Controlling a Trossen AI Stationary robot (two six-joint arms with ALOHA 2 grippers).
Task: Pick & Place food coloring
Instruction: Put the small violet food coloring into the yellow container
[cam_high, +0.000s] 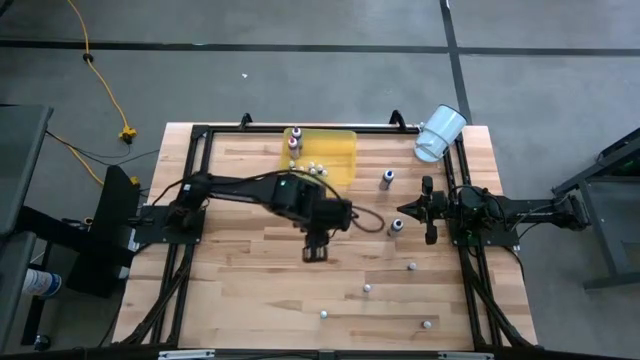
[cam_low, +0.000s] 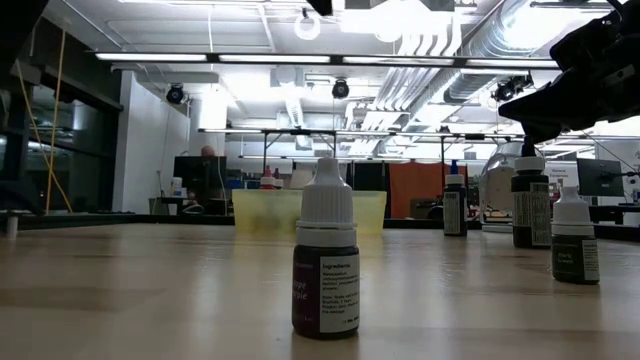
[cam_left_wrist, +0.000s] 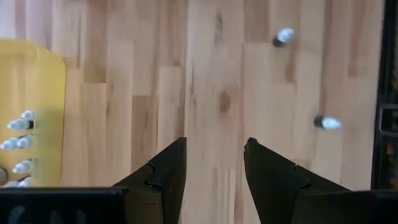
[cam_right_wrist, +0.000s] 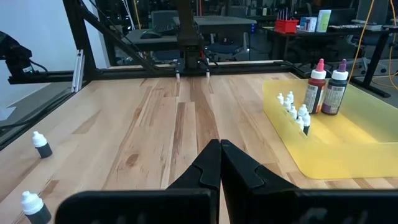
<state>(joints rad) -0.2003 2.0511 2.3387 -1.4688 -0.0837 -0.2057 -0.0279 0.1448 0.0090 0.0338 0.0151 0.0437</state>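
Food coloring bottles stand upright in two groups. Two taller ones (cam_right_wrist: 328, 87) and several tiny white-capped ones (cam_right_wrist: 297, 112) are in the yellow tray (cam_high: 335, 150). Several more are scattered on the wood, such as one with a dark body (cam_high: 386, 178), one (cam_high: 396, 227) beside the right arm, and small ones (cam_high: 367, 289) toward the near edge. My left gripper (cam_high: 315, 252) is open over bare wood at the table's middle, with no bottle between its fingers (cam_left_wrist: 168, 168). My right gripper (cam_right_wrist: 219, 152) is shut at the table's right side, pointing left.
A light-blue cup (cam_high: 440, 133) lies tipped at the far right corner. A black frame (cam_high: 200, 135) runs around the table's edges. In the low view a purple-labelled bottle (cam_low: 325, 265) stands close, with three more (cam_low: 573, 240) at the right. Bare wood lies left of centre.
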